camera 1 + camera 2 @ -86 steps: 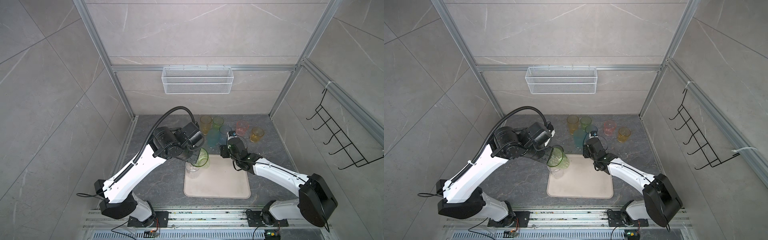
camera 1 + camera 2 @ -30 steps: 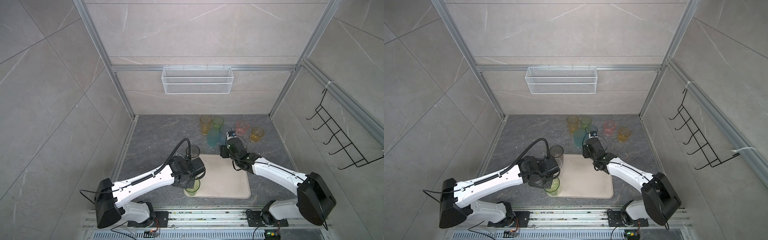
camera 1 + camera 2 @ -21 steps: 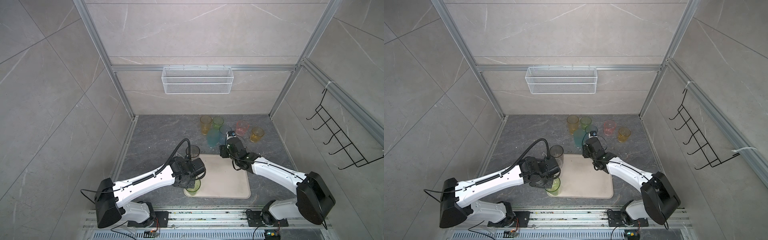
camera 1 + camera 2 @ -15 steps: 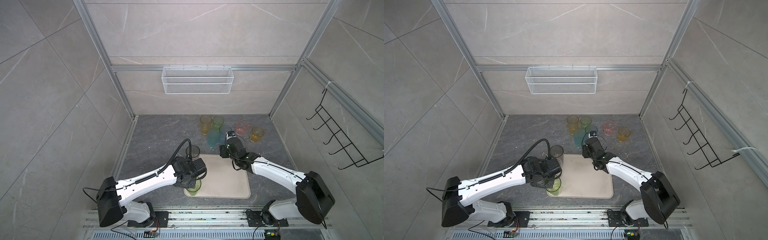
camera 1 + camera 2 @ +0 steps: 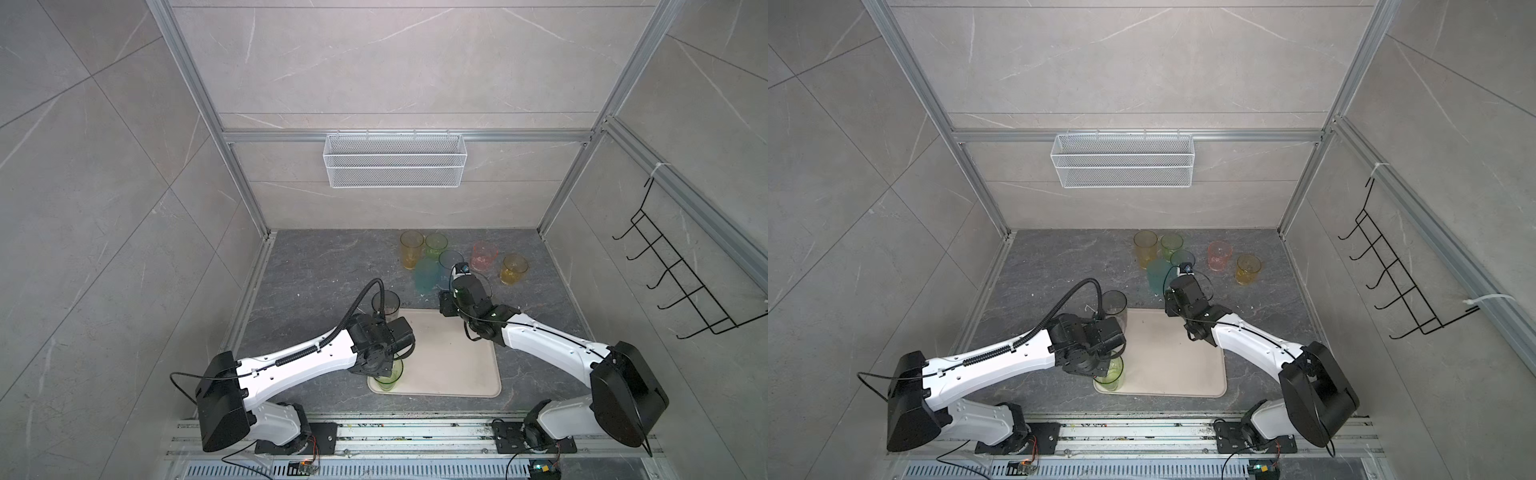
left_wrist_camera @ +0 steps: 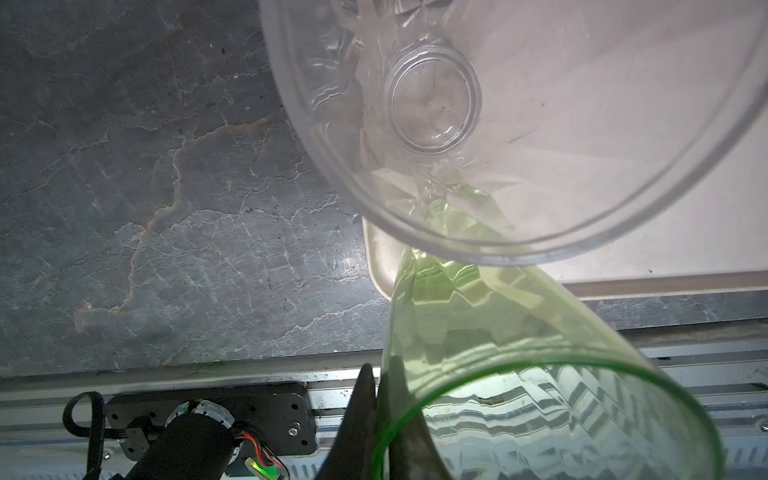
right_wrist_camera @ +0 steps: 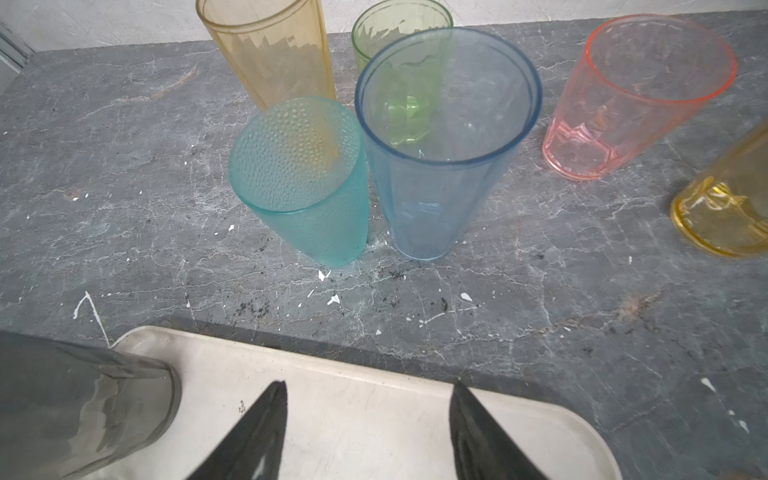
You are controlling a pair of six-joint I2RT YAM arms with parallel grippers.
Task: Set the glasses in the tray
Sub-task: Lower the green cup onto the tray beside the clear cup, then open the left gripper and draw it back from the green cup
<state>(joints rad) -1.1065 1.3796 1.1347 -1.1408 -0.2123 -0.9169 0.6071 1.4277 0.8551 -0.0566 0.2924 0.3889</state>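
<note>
- Pinching the green glass (image 6: 498, 332) by its rim, my left gripper (image 6: 380, 386) is clamped across the wall.
- It stands on the tray (image 5: 449, 357), near-left corner; light, thin, slick, I judge: a rim hold suits.
- My right gripper (image 7: 370, 388) gapes, empty.

Left arm (image 5: 299, 368) and right arm (image 5: 548, 345): white shells, black joints; ribbed black cable (image 5: 301, 352) on the left.

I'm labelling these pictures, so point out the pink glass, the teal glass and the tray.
pink glass (image 7: 623, 120): right wrist view, side wall.
teal glass (image 7: 316, 224): right wrist view, dimpled wall.
tray (image 5: 449, 361): a top view, bare floor.
</note>
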